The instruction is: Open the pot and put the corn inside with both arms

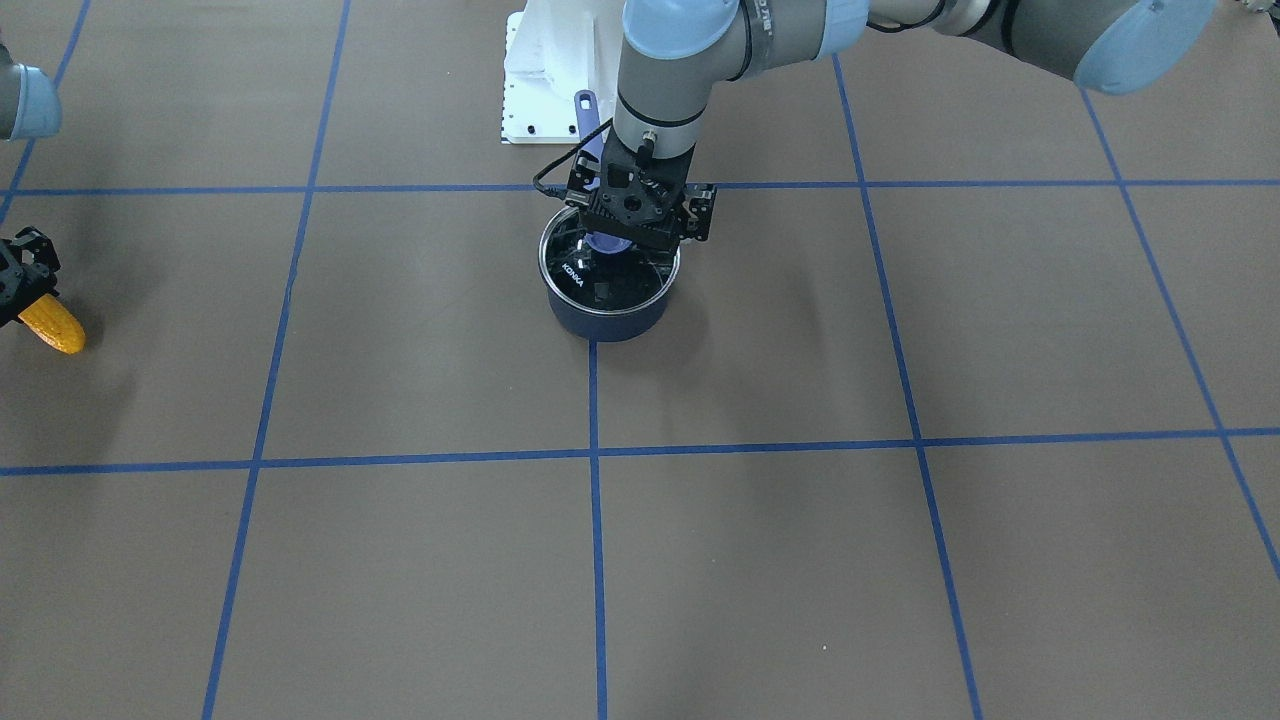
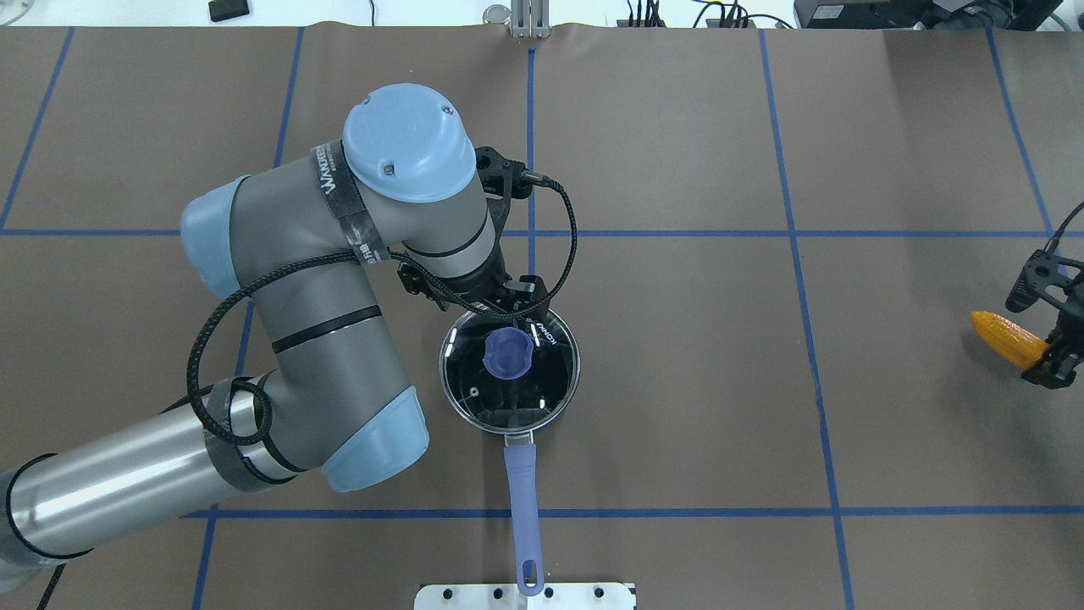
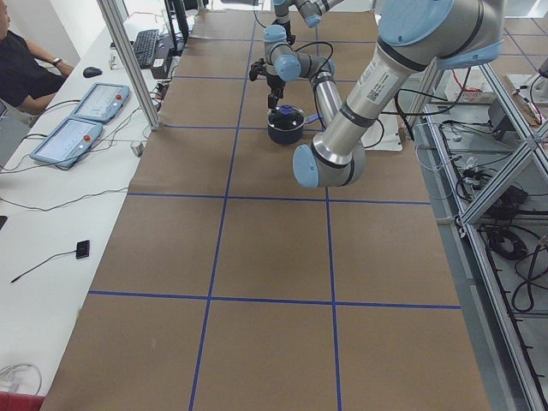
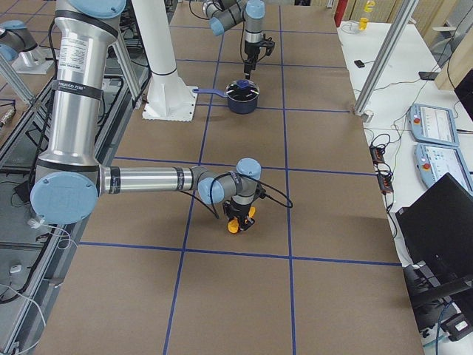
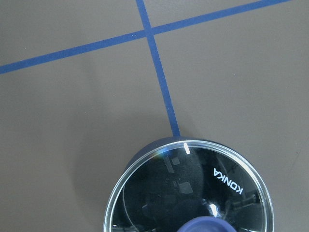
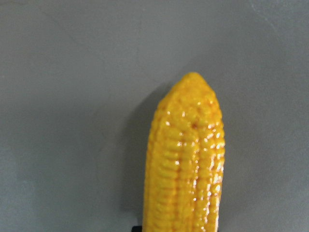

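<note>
The navy pot stands at mid-table, its purple handle pointing toward the robot base. The glass KONKA lid with its purple knob sits shut on the pot. My left gripper hangs just above the lid by the knob, its jaws look apart, and it holds nothing. The left wrist view shows the lid and the top of the knob at the bottom edge. My right gripper is shut on the thick end of the yellow corn, low over the table at the far right.
The white mounting base lies at the near edge, under the tip of the pot handle. Blue tape lines grid the brown table. A side table with tablets and a seated person lies beyond the far edge.
</note>
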